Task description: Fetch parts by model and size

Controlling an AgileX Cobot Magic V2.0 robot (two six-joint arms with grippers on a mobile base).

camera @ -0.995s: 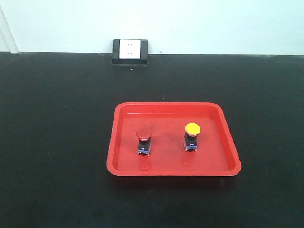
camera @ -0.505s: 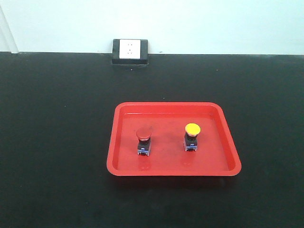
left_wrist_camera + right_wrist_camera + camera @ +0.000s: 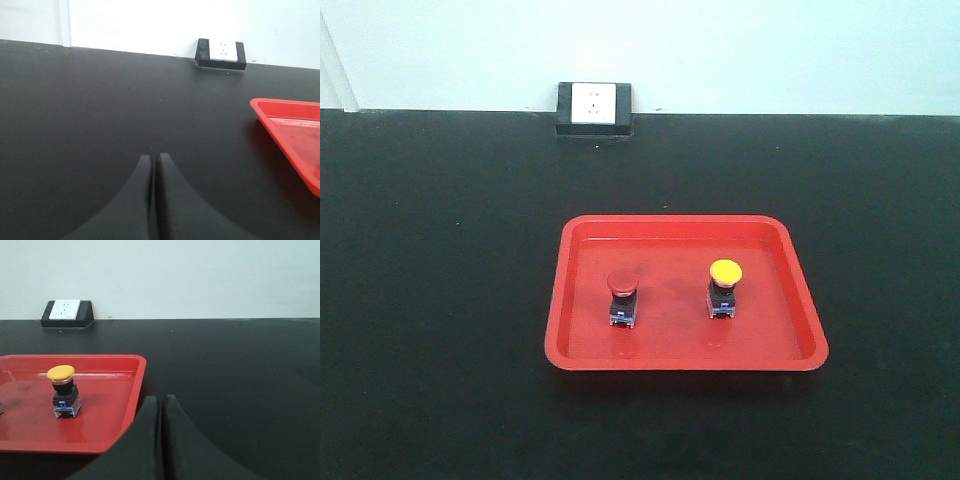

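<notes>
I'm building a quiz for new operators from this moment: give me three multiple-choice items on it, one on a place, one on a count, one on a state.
1. Where does the yellow-capped push button stand?
A. On the bare black table
B. In the red tray, camera-right of the red-capped button
C. Against the wall socket

2. How many push buttons are in the red tray?
A. One
B. Two
C. Four

3. How do the jaws of the right gripper stand?
A. Closed together, holding nothing
B. Wide open
C. Clamped on the yellow button

Answers:
1 B: the front view shows it inside the tray, to the right of the red-capped push button.
2 B: only the red-capped and the yellow-capped one stand there.
3 A: the right wrist view shows the fingers meeting, with nothing between them.
</notes>
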